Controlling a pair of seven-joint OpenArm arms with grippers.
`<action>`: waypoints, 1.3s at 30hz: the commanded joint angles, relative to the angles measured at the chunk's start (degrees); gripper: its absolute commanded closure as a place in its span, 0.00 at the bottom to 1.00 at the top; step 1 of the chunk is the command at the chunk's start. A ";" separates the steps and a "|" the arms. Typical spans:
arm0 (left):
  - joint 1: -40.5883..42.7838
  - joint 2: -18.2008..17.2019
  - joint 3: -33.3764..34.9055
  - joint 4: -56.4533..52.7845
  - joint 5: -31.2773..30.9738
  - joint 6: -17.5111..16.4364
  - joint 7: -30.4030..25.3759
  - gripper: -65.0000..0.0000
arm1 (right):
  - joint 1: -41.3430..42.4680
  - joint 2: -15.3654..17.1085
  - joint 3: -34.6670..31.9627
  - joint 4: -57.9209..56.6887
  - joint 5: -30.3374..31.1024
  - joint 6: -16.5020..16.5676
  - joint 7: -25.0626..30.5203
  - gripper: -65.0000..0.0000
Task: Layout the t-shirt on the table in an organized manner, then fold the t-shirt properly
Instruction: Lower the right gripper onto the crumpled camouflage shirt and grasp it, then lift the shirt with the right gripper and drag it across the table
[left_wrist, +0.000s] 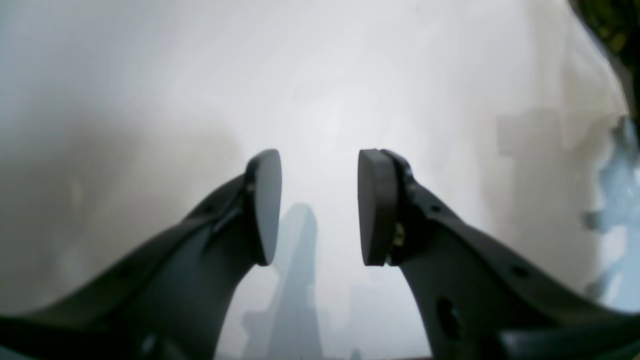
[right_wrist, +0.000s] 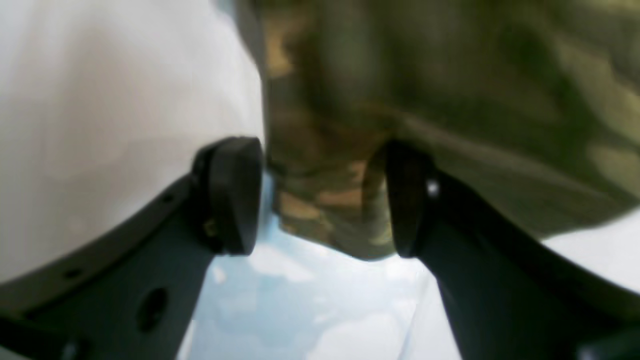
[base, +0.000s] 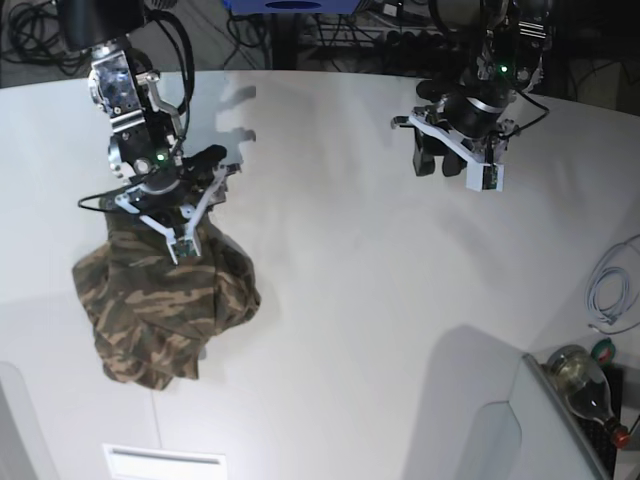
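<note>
Item 1, far left of the base view: the t-shirt (base: 165, 305), camouflage cloth, lies bunched in a crumpled heap on the table (base: 350, 300) near the left edge. No sleeve or hem is spread, so laying out seems barely begun.

Item 2, directly above the heap: the right gripper (base: 180, 222), pointed down at the shirt's upper edge. In its wrist view the jaws stand parted with a lobe of cloth (right_wrist: 325, 210) between the pads. One pad seems to touch the fabric, but the jaws are not pinched on it. It is probably placed there to take or let go an edge for spreading.

Item 3, upper right: the left gripper (base: 455, 160), well apart from the shirt, hovers over bare tabletop. Its jaws are parted and empty (left_wrist: 320, 205), probably parked clear of the cloth.
</note>
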 joint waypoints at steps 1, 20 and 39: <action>-0.06 -0.70 -0.23 0.45 0.12 -0.29 -1.15 0.63 | 1.57 -0.01 0.10 -0.58 -0.36 -0.15 0.71 0.58; -26.88 -0.61 26.49 -20.56 0.03 -0.29 -1.51 0.63 | -20.41 3.33 0.18 35.37 -0.36 -0.06 0.36 1.00; -39.45 0.53 24.65 -27.51 -0.23 -0.21 -8.98 0.63 | -18.30 4.92 -13.18 29.92 -0.27 5.57 0.36 1.00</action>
